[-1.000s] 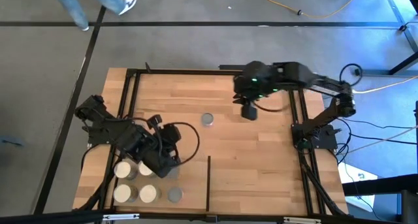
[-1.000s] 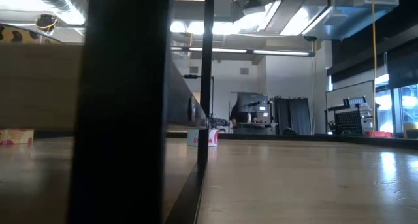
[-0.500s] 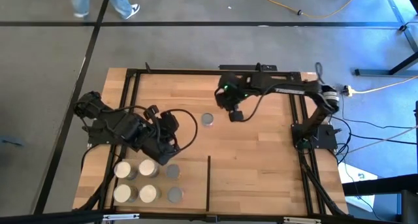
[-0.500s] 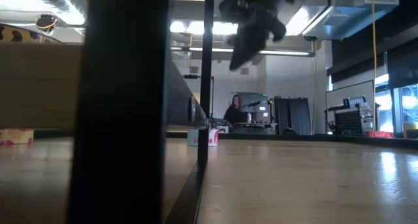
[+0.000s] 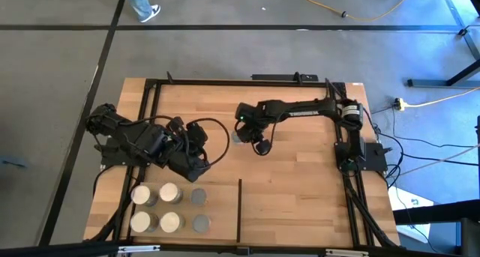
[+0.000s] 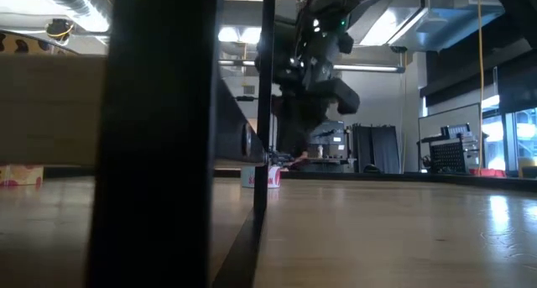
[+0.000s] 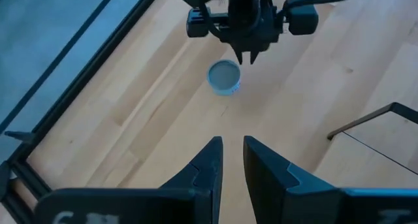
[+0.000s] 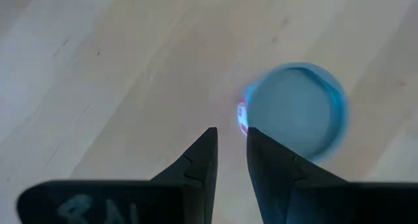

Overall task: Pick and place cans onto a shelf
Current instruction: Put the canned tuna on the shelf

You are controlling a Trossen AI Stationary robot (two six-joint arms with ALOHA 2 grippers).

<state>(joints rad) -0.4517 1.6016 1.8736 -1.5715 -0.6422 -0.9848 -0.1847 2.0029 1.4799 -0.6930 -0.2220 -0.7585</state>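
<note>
A lone can (image 5: 238,137) with a grey top and pale, red-marked label stands upright on the tabletop; it also shows in the right wrist view (image 8: 297,113) and the left wrist view (image 7: 224,77). My right gripper (image 5: 255,141) hovers just beside it, fingers partly open, touching nothing. My left gripper (image 5: 199,167) is open (image 7: 232,152) and empty, above the bare wood just beyond several cans (image 5: 168,208) that stand in two rows on the shelf (image 5: 219,212), left of its thin black divider (image 5: 240,208).
The black table frame (image 5: 150,100) runs along the left, far and right sides. A cable (image 5: 221,141) loops off my left arm. Bare wood lies right of the divider and at the table's middle. A person's legs (image 5: 139,2) walk on the floor beyond the far edge.
My right gripper has swung from the table's right side toward the left and come down beside the lone can. My left gripper has drawn back toward the far edge from the rows of cans, leaving a grey-topped can standing at the end of the farther row.
</note>
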